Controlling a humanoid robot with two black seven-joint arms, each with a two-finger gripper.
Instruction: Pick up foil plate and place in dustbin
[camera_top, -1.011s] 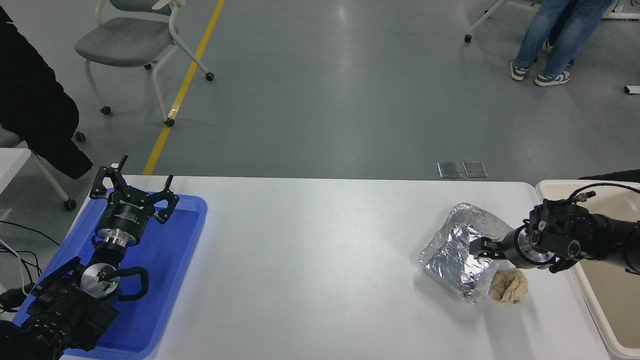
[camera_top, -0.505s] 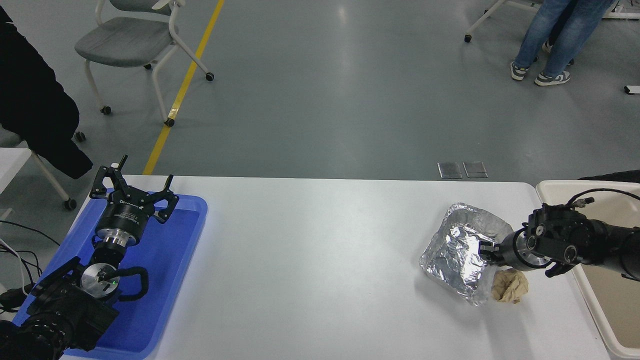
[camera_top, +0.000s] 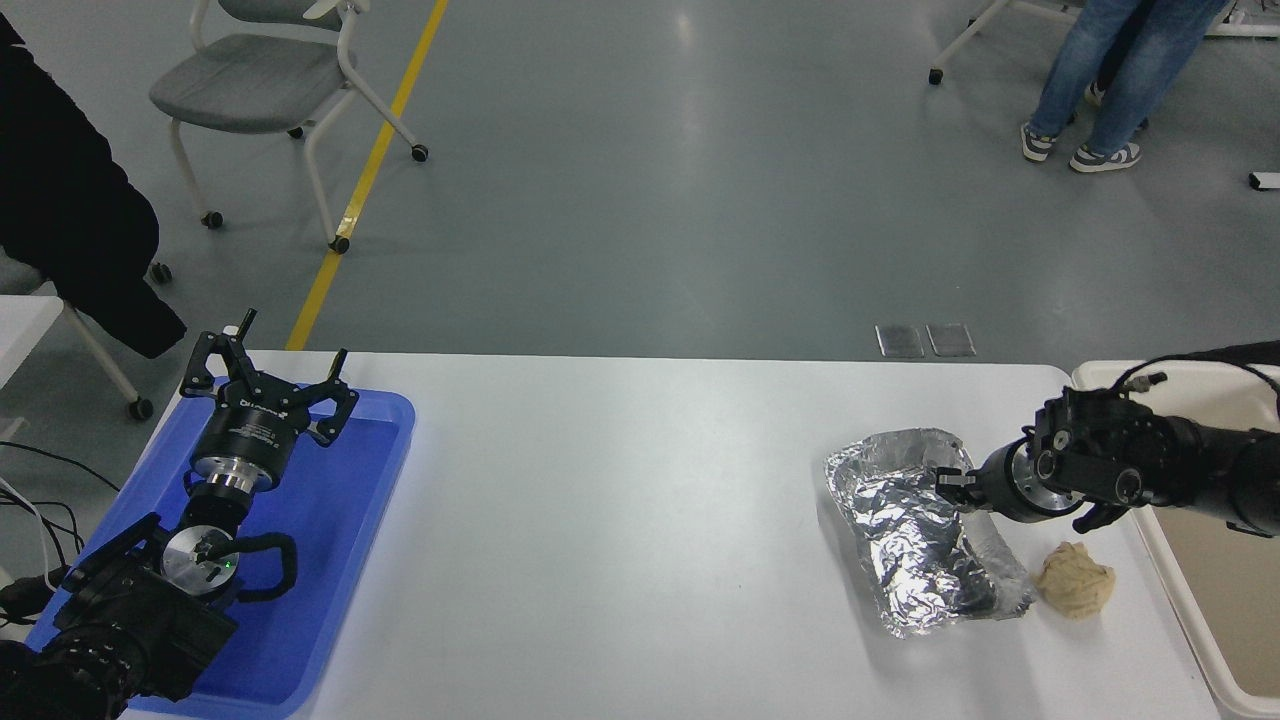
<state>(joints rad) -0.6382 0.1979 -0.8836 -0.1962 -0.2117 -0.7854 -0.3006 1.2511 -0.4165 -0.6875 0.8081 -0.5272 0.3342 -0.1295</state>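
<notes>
The foil plate (camera_top: 905, 530), crinkled shiny silver, lies tilted at the right of the white table (camera_top: 620, 520), its near end resting on the table. My right gripper (camera_top: 945, 485) comes in from the right edge and is shut on the plate's far right rim. The dustbin (camera_top: 1195, 640), a cream bin with a thick rim, stands at the table's right edge, under and behind my right arm. My left gripper (camera_top: 265, 375) is parked open at the lower left, over a blue tray (camera_top: 350, 520).
A crumpled tan paper ball (camera_top: 1073, 590) lies just right of the foil plate, between it and the bin. A grey chair (camera_top: 260, 80) and a person's legs (camera_top: 1100, 70) are on the floor beyond the table. A dark coat (camera_top: 70, 230) hangs at the far left.
My right gripper has moved left and away from me with the plate's rim. The foil plate has tipped and swung left, and the paper ball now lies clear to its right.
</notes>
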